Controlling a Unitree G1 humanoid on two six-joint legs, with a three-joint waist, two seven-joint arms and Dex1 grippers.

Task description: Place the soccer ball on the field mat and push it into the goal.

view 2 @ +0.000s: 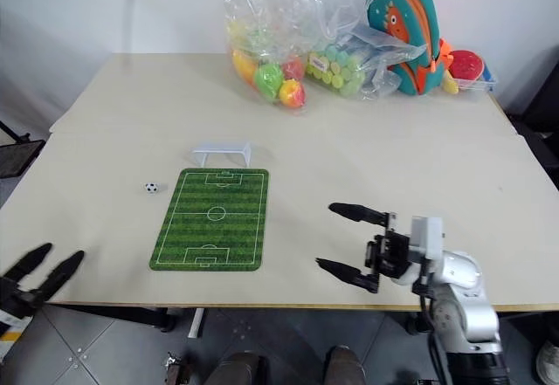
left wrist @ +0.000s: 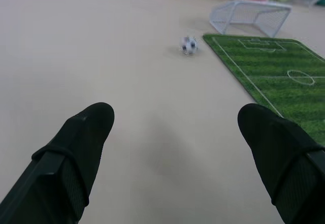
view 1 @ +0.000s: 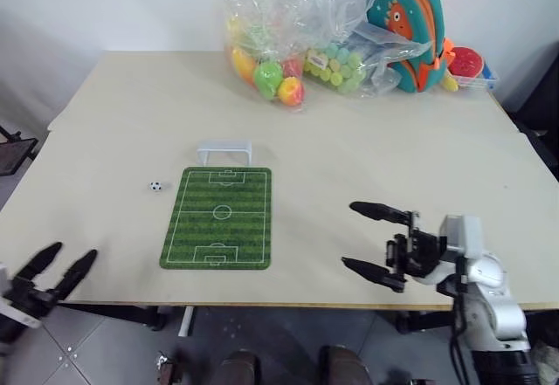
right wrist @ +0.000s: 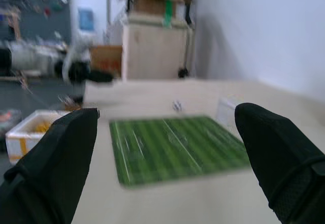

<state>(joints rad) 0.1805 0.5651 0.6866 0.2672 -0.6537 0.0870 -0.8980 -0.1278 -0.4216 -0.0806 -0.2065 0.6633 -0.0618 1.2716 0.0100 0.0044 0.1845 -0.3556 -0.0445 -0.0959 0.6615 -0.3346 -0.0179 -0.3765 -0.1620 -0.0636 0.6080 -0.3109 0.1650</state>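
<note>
The soccer ball (view 1: 155, 187) sits on the bare tabletop (view 1: 367, 149), just off the left edge of the field mat (view 1: 217, 217), near the mat's far corner and not touching it. The goal (view 1: 224, 152) stands upright right at the mat's far short edge, mouth facing the pitch. Left tool (view 1: 59, 269) hangs at the near left edge of the tabletop, fingers spread wide, nothing in them, pointed roughly toward the ball. Right tool (view 1: 374, 238) hovers over the near right side, well apart from the mat, turned to the left with fingers spread too, empty. Way at the back there's a plastic bag of toys (view 1: 288, 36) and a teal backpack (view 1: 409, 27).
</note>
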